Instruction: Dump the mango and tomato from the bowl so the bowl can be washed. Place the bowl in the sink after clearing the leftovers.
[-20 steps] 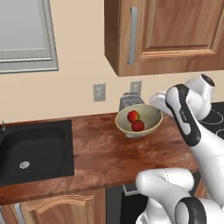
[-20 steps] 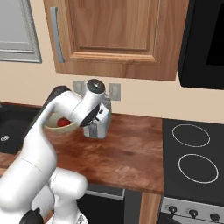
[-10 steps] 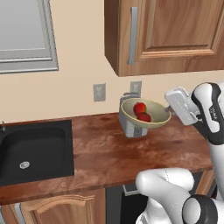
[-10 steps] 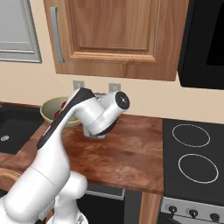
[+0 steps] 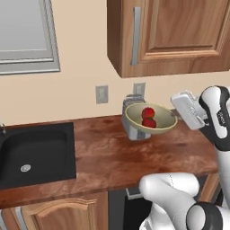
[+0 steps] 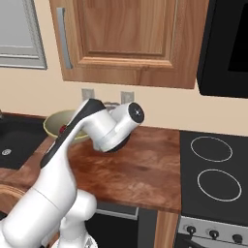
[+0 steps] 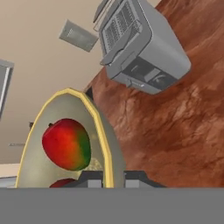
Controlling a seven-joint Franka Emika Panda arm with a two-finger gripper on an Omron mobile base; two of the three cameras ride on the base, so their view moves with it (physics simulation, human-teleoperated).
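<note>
My gripper (image 7: 107, 178) is shut on the rim of the pale olive bowl (image 7: 101, 131), one finger inside the wall and one outside. The bowl (image 5: 157, 127) hangs above the wooden counter in front of the toaster, roughly level in the left base view, with my gripper (image 5: 174, 115) at its right rim. Inside lie a red-green mango (image 7: 66, 144) and a red tomato (image 7: 61, 182), seen as two red fruits (image 5: 148, 122) from the base. The bowl (image 6: 58, 121) peeks out left of my arm. The black sink (image 5: 36, 152) lies far left, set into the counter.
A grey toaster (image 7: 140, 48) stands by the wall right behind the bowl, under two wall outlets (image 5: 102, 94). Wooden cabinets (image 5: 175, 36) hang overhead. A black cooktop (image 6: 215, 169) lies at the counter's right end. Bare wooden counter (image 5: 108, 157) stretches between sink and bowl.
The bowl has risen off the counter and moved right with my gripper, now hanging in front of the toaster. My arm swung to the right.
</note>
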